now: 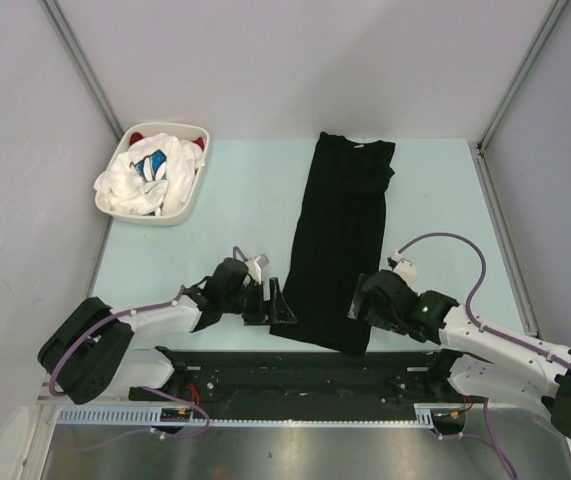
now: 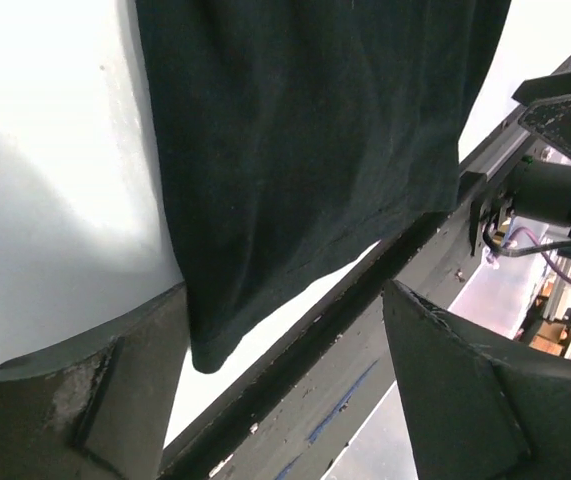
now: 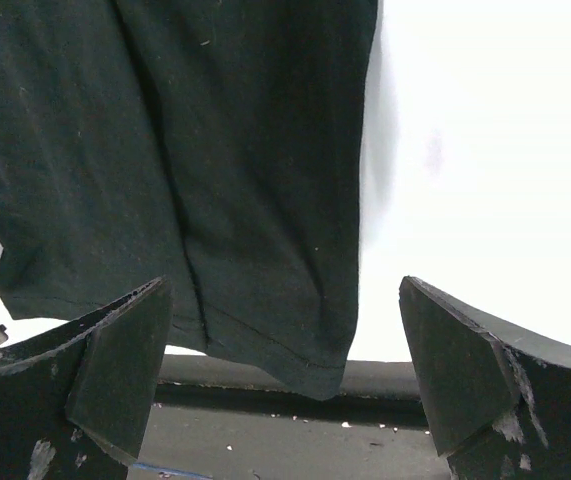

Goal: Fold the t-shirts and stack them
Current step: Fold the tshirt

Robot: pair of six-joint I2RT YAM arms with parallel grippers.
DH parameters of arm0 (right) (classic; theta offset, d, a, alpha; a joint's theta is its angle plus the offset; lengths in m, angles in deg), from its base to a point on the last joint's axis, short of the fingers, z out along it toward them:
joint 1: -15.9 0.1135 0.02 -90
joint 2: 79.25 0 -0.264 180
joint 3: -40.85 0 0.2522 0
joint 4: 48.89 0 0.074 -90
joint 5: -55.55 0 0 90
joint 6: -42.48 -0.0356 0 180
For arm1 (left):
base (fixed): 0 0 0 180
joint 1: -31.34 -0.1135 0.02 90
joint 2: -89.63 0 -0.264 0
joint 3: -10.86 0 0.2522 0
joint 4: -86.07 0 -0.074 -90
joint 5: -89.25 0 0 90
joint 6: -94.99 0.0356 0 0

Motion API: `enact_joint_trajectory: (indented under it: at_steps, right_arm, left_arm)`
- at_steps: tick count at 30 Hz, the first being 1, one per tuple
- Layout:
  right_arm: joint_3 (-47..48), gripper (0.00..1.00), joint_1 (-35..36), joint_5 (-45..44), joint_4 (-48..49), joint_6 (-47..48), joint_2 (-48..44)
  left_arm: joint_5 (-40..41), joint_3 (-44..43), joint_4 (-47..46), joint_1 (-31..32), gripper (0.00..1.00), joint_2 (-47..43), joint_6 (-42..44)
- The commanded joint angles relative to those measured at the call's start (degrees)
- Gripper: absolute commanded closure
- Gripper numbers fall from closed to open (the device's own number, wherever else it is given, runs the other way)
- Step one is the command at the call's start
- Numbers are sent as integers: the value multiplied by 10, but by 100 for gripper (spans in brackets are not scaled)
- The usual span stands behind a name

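Your black t-shirt (image 1: 340,240) lies mid-way across the table (image 1: 235,200) as a long, narrow folded strip, collar far, hem near you; the pale collar tag is too small to read. The left gripper (image 1: 273,295) and right gripper (image 1: 358,300) flank the hem corners, jaws apart, holding nothing.

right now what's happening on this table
Two robot arms are working on a black t-shirt that lies on the table as a long, narrow strip, collar at the far end and hem at the near edge. The left gripper and right gripper sit at the hem's two corners, both with jaws open and neither clamped on the cloth. A white basket at the far left holds crumpled white tees and something red.
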Motion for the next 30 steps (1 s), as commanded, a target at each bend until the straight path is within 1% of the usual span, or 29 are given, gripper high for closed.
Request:
enact_joint_trajectory:
  at_steps: [1,2,4,5,7,8,9,10,11,14,17,18,23,24,30]
  right_arm:
    - [-12,1,8,-24,-13,-29,-22]
    - [-14,1,9,-25,-15,-30,-26]
    - [-19,1,11,-22,-16,-30,-31]
    - [-21,1,12,-23,-17,-35,-33]
    - [-24,1,14,-18,-15,-35,-36]
    - [-27,1,15,-19,-16,-39,-36]
    - [-28,1,17,-18,-18,-40,-37]
    - [-28,1,19,-18,-19,-41,-38]
    - [-30,1,20,-18,-20,-44,-40]
    - [-36,1,30,-19,-25,-59,-49]
    - [-55,5,33,-14,-25,-76,-69]
    - [-68,8,33,-5,-21,-85,-74]
    - [-106,18,35,31,14,-110,-99]
    - [-110,22,35,39,23,-114,-99]
    - [-129,31,57,50,43,-143,-99]
  left_arm:
    - [25,41,6,16,23,24,-10]
    - [24,46,1,16,31,27,-11]
    - [23,59,-17,19,40,30,-18]
    - [21,63,-22,19,55,33,-20]
    - [20,70,-38,20,70,39,-21]
    - [18,71,-43,21,83,44,-21]
    - [16,73,-51,20,88,56,-24]
    - [12,77,-72,21,97,61,-27]
    - [10,79,-80,22,100,66,-30]
    - [10,92,-110,23,100,71,-45]
    - [19,99,-114,22,100,57,-53]
    - [23,101,-110,23,100,54,-54]
    - [30,105,-101,23,100,33,-57]
    - [29,106,-100,22,100,31,-58]
    - [29,107,-90,23,100,13,-59]
